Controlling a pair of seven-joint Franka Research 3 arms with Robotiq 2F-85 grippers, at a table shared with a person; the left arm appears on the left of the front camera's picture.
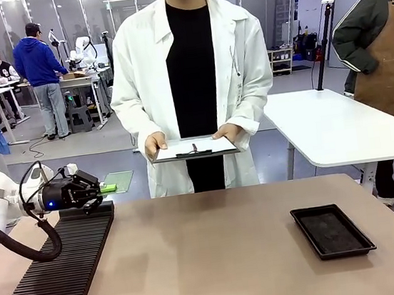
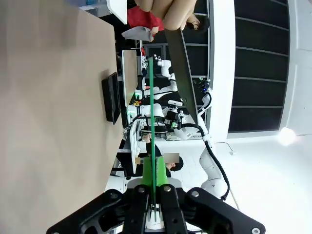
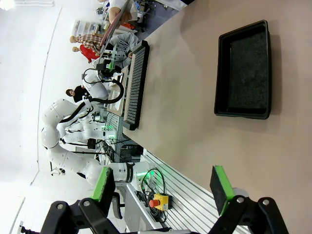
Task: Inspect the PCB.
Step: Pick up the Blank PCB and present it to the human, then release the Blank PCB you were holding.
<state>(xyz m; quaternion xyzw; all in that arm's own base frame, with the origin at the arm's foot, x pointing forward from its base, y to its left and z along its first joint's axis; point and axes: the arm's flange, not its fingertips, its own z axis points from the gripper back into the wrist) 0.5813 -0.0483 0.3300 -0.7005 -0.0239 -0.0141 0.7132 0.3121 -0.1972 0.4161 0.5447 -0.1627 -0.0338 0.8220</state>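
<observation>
L gripper (image 1: 104, 189) sat above the far end of the black slotted rack (image 1: 48, 281), near the table's (image 1: 218, 260) far-left corner, fingers pressed together on the PCB (image 1: 120, 181). Board was in the air, touching neither rack nor table. It was pinched by one edge and held level, so most of it stuck out past the fingertips toward the table's middle. We judged that grip left its face unobscured for checking. L wrist cam showed the PCB (image 2: 152, 112) edge-on, a thin green line rising from betw. the green pads (image 2: 147, 171). Pinch looked centred, no tilt that we could see. A person (image 1: 187, 69) in a white coat stood at the far side w/ a clipboard (image 1: 195, 148) in both hands, held flat at waist level, prob. ready to note results. R gripper (image 3: 162, 187) hung over the table's right part, pads spread wide w/ nothing betw. them, looking down past the black tray (image 3: 243, 68). We guessed the tray is where checked boards go, w/ the R arm on standby. Stage, in our judgement: board lifted and presented, inspection underway or about to begin. Risk: thin board gripped at one edge only could twist or slip if nudged.
</observation>
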